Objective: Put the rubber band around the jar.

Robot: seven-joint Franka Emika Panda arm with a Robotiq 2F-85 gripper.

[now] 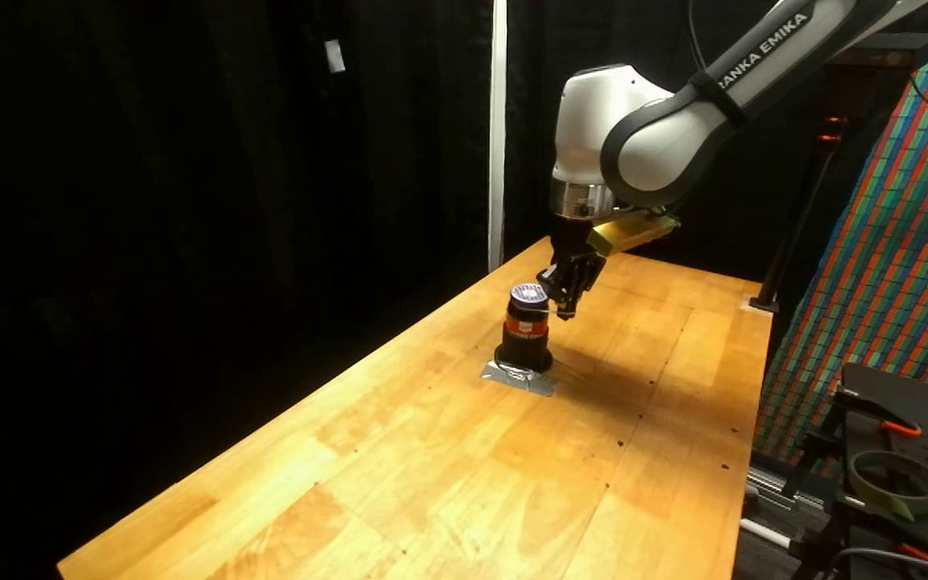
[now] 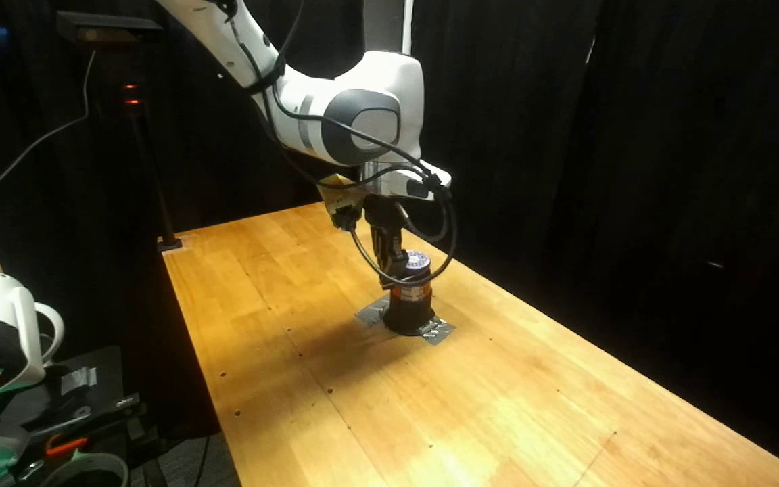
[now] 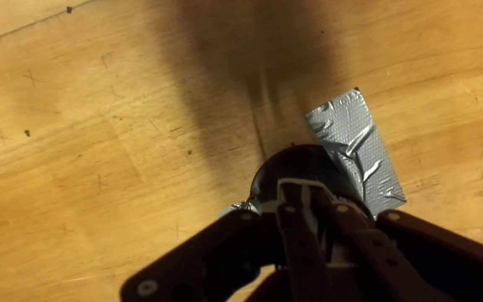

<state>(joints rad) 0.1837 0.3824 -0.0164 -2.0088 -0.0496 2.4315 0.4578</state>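
The jar (image 1: pixel 526 325), dark with an orange-red label and a pale printed lid, stands upright in a black base (image 1: pixel 523 352). It also shows in an exterior view (image 2: pixel 411 292); in the wrist view my fingers mostly hide it, with the base (image 3: pixel 300 161) showing past them. My gripper (image 1: pixel 566 312) points down right beside the jar's upper part. In the wrist view its fingertips (image 3: pixel 305 195) are close together. The thin pale rubber band (image 1: pixel 553 312) runs from the jar, below the lid, to my fingertips. Its far side around the jar is hidden.
Silver tape (image 1: pixel 516 379) fixes the base to the wooden table (image 1: pixel 464 483). A cable loop (image 2: pixel 454 233) hangs from the arm, passing in front of the jar. A camera pole (image 1: pixel 794 209) stands at a table corner. A tape roll (image 1: pixel 895 483) lies on a cart beside the table.
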